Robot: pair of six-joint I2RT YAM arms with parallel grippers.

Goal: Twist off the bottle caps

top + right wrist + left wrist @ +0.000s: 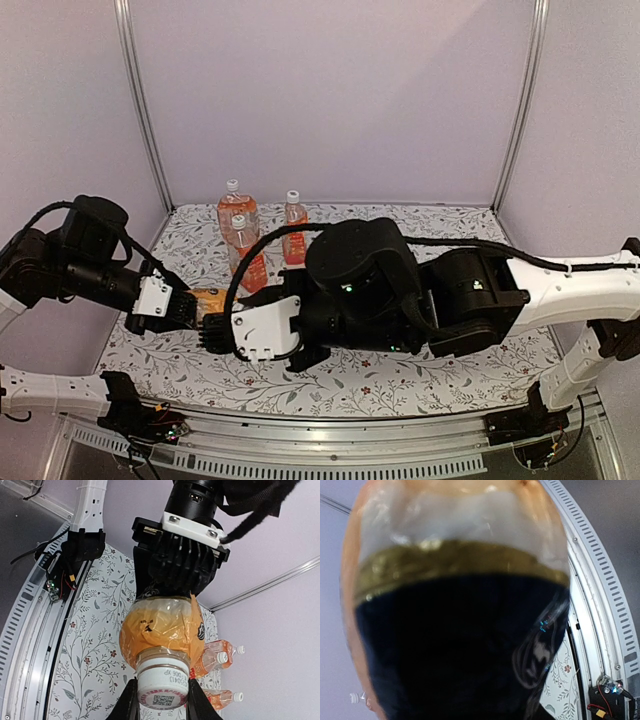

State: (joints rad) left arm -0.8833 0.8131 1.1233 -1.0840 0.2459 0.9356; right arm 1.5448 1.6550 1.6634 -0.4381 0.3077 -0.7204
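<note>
A dark-labelled bottle (162, 625) of orange drink is held off the table, lying level between the two arms. My left gripper (175, 570) is shut on its body; in the left wrist view the bottle's dark label (455, 650) and gold band fill the picture and hide the fingers. My right gripper (162, 687) is shut on this bottle's white cap (162, 677), one black finger (129, 702) on each side. From above, the bottle (212, 298) shows between the left gripper (192, 306) and the right gripper (215, 335); its cap is hidden there.
Three red-labelled bottles stand at the back of the floral table (450, 225), each with a white cap on: (232, 185), (239, 220), (293, 197). Two of them (220, 657) show behind the held bottle. A metal rail (330, 455) runs along the near edge.
</note>
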